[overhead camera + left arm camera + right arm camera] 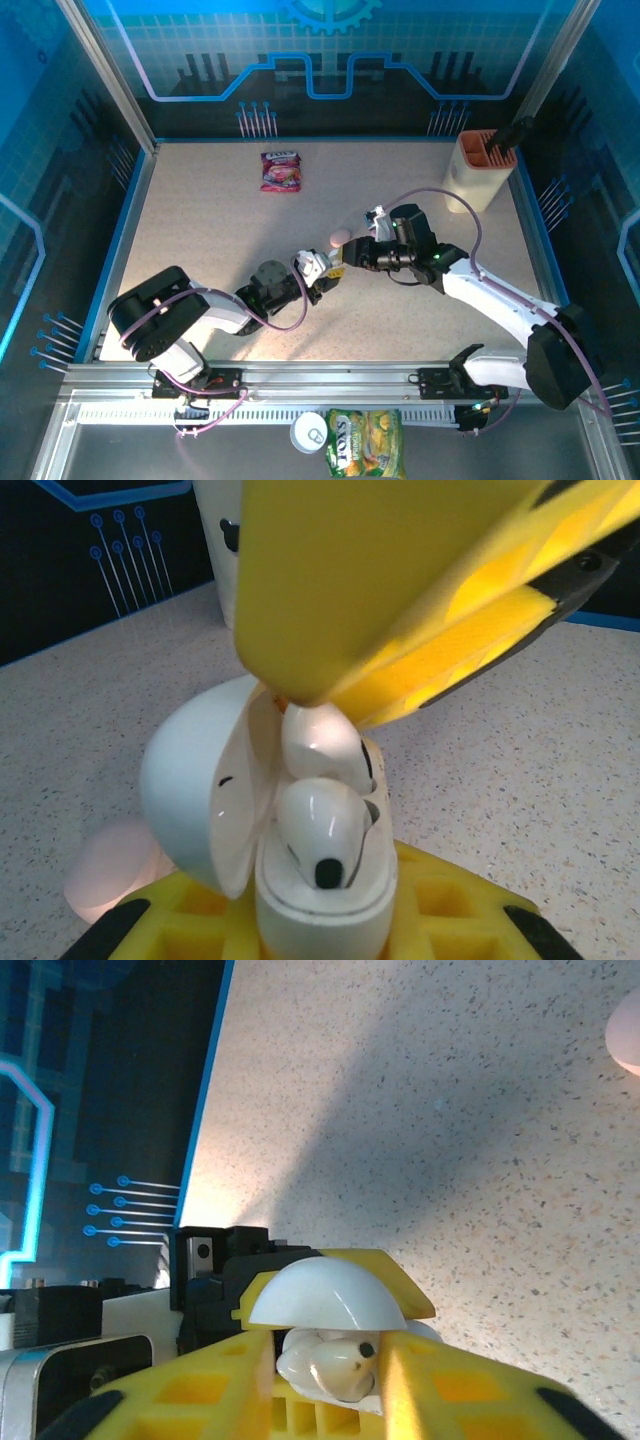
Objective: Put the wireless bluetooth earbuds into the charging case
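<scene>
left wrist view, bottom centre: left end effector (320,925) clamps the open white charging case (205,780) | white earbud (322,830) seated inside | second earbud (320,742) beside it, right end effector (300,695) open just above | pink case (105,865) on tabletop (520,770), lower left

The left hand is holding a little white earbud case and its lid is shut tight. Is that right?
No, the lid is open. The left wrist view shows the small white rounded plastic charging case, held in the left hand, with its lid swung aside and the right hand open just above the white earbuds inside.
</scene>
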`<act>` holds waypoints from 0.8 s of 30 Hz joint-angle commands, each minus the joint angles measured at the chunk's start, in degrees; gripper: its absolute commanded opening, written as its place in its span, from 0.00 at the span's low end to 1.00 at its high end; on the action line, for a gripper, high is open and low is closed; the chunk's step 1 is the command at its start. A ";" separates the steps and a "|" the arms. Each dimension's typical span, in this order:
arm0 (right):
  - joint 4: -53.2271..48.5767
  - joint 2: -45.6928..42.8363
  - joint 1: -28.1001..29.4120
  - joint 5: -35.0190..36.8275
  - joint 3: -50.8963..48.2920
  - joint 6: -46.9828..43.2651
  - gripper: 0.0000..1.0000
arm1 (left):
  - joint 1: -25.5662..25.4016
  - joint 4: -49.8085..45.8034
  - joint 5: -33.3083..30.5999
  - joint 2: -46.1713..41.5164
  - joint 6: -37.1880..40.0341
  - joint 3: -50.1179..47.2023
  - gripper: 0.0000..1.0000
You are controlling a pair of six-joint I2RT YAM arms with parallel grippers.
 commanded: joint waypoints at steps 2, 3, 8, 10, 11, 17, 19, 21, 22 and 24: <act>-5.53 -1.55 0.16 5.72 1.37 -1.93 0.40 | -0.19 4.39 -0.36 -0.82 0.63 0.87 0.06; -6.66 -2.07 0.24 6.91 1.71 -2.51 0.42 | -0.19 4.43 -0.40 -0.82 0.62 0.87 0.06; -9.10 -2.90 0.24 8.47 2.45 -4.27 0.48 | -0.25 5.03 -0.23 -0.41 0.30 0.78 0.06; -9.40 -3.03 0.40 8.51 2.62 -4.79 0.50 | -0.27 5.35 -0.41 -0.34 0.21 0.65 0.06; -8.99 -3.35 0.49 8.61 2.39 -5.01 0.51 | -0.21 5.44 -0.47 -0.26 0.21 0.59 0.06; -5.50 -6.42 1.31 7.66 1.55 -6.22 0.62 | -0.17 6.60 -0.86 0.74 3.71 -0.88 0.06; -8.05 -5.75 1.73 8.64 3.87 -6.82 0.67 | -0.10 7.16 -1.12 0.91 5.60 -1.49 0.06; -11.78 -3.97 2.43 11.06 7.52 -8.57 0.70 | -0.10 7.33 -1.19 1.13 7.02 -1.61 0.05; -13.78 -2.73 2.99 13.02 9.19 -9.58 0.71 | -0.11 7.33 -1.21 1.10 7.54 -1.59 0.05; -16.96 -0.08 4.29 16.67 12.51 -11.31 0.71 | -0.14 7.29 -1.04 1.00 7.84 -1.39 0.05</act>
